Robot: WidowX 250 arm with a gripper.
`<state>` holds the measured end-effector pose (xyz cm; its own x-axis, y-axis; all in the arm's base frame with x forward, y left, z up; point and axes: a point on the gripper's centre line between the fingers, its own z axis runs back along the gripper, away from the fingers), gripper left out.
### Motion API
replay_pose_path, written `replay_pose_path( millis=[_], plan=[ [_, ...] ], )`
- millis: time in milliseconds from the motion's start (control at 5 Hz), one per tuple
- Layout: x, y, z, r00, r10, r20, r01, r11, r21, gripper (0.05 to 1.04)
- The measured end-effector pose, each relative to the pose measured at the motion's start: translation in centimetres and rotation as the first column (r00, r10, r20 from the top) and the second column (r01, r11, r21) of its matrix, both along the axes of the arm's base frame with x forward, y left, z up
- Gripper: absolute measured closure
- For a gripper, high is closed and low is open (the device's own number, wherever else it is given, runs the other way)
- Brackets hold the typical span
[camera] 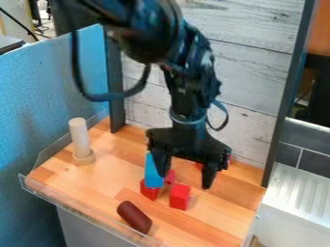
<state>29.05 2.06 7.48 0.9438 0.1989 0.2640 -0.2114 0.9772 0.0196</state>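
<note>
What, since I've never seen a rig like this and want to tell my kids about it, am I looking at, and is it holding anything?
The machine is a black robot arm, seen by a fixed camera looking down at a slant. Its two-finger end effector hangs over a light wooden surface. The fingers are spread, and it appears to hold nothing.

Close by one finger, a tall blue block appears to stand on a red block. A bright red cube lies beside them; more red pieces are partly hidden behind. Nearer the camera lies a dark maroon cylinder; a pale upright peg on a round base stands off to one side.
</note>
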Motion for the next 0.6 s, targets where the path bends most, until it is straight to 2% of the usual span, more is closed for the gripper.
replay_pose_path(
  millis=[200, 400, 600],
  plan=[
    [3.0, 0.4, -1.9, 0.991, 0.132, 0.023, -0.132, 0.991, -0.018, 0.083],
    [5.0, 2.2, -2.5, 0.957, 0.289, 0.025, -0.289, 0.957, -0.016, 0.083],
    [6.7, 3.8, -3.4, 0.938, 0.344, 0.035, -0.345, 0.938, 0.045, 0.083]
  ],
)
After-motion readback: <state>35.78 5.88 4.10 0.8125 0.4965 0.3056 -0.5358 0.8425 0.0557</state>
